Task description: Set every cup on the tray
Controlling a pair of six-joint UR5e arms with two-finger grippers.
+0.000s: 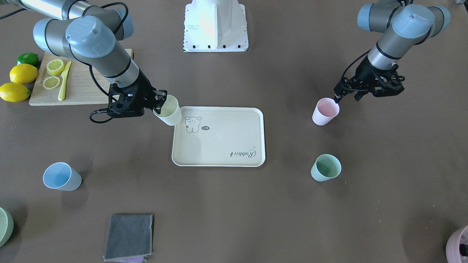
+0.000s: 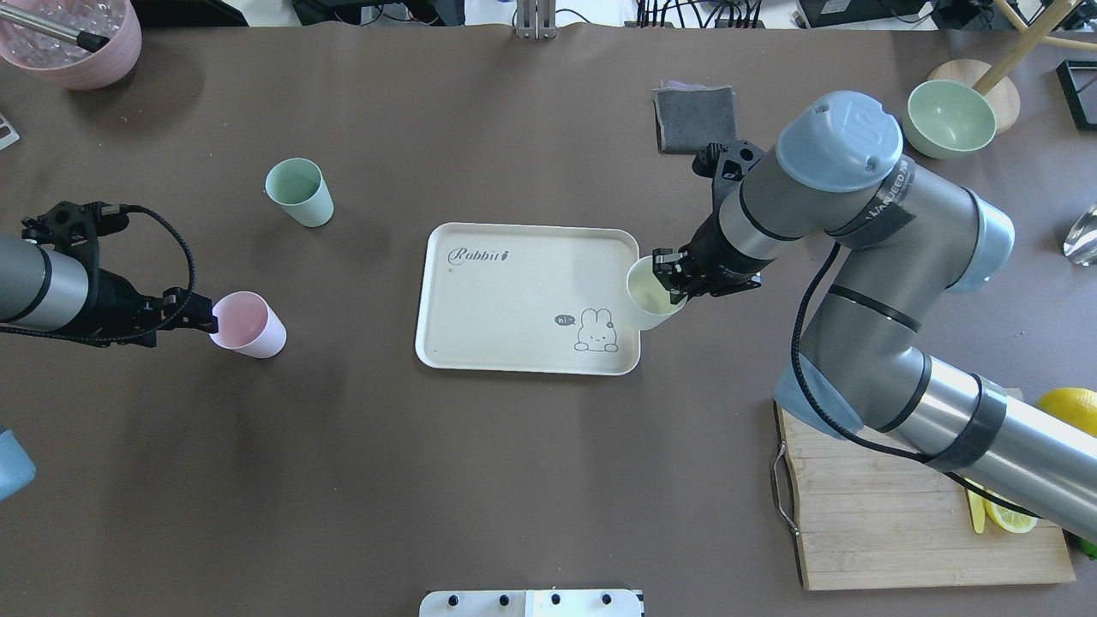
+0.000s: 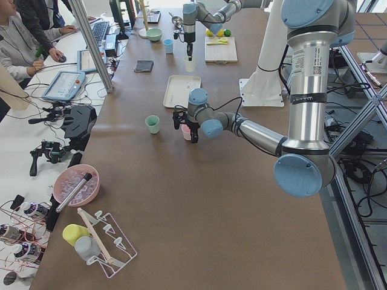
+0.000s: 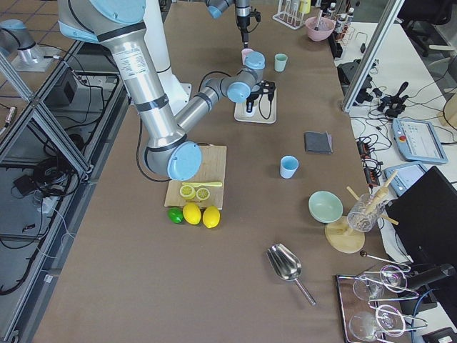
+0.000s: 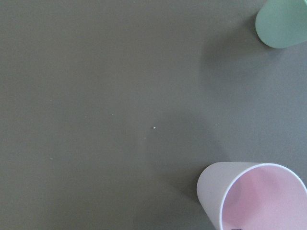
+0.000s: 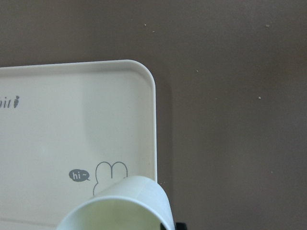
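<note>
Reaching in, right pincer (image 2: 669, 280) holds yellow cup (image 2: 648, 296) over tray (image 2: 514, 283).

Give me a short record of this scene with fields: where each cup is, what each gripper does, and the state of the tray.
yellow cup: held by right gripper over tray's edge
pink cup: on table, left gripper at its rim
green cup: on table, free
blue cup: on table, free
tray: no cup standing on it yet

Big brown table (image 3: 181, 199), tiled floor (image 4: 43, 236) on one side, operator desk (image 3: 72, 72) cluttered with cables along the other.
</note>
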